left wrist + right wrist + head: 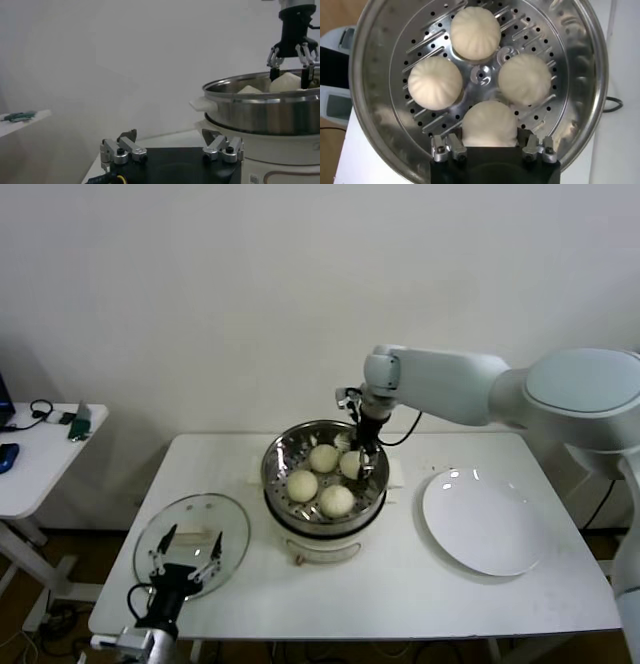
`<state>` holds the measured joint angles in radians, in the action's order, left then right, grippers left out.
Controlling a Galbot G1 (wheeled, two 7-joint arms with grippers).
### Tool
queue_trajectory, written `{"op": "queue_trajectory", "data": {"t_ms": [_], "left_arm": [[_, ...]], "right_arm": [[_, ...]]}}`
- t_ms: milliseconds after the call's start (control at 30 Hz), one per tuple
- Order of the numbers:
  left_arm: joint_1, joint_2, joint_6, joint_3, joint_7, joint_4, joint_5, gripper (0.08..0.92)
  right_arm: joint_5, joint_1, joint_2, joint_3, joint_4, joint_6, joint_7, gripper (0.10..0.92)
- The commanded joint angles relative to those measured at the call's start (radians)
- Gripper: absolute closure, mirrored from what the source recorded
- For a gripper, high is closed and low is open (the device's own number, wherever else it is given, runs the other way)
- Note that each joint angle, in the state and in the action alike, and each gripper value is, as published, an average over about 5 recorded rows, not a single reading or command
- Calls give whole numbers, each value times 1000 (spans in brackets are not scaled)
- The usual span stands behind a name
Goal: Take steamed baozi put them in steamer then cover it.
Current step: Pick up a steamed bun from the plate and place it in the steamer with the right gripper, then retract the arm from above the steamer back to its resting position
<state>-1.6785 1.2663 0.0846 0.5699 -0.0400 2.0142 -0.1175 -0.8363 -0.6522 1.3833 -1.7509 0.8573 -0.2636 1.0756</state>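
The steamer (275, 459) stands mid-table, a shiny pot with a perforated tray (410, 45) on a white base. Several cream-white steamed baozi lie on the tray: one (475, 32), another (434, 82) and a third (524, 78). My right gripper (355, 462) reaches down into the pot and is open around one more baozi (489, 125), which rests on the tray at the right side. The cover (195, 529), clear glass with a white handle, lies flat at the table's front left. My left gripper (188, 556) hangs open just above it, holding nothing.
A flat white plate (480, 524) lies bare to the right of the steamer. A small side table (40, 454) with a few items stands off to the left. The wall runs close behind the table.
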Motion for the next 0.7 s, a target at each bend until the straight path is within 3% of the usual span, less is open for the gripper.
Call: {"op": "queue_trajectory", "data": {"t_ms": [33,167,400,700], "left_arm": [[1,2,-1,-2,0,4,1,177],[0,4,-2,-1,0,6,1,177],[4,4,-4,-3,-1,10,2,177],[15,7,-8,-10,-4,12,20,177]], "right_arm": [[36,21,21,3,-21,-2,6,285],[46,17,13,16,-12,-1,11,217],[35,-44,-42,41,43,7,37,203],[65,-142,-281,172,180,99,-2,203]]}}
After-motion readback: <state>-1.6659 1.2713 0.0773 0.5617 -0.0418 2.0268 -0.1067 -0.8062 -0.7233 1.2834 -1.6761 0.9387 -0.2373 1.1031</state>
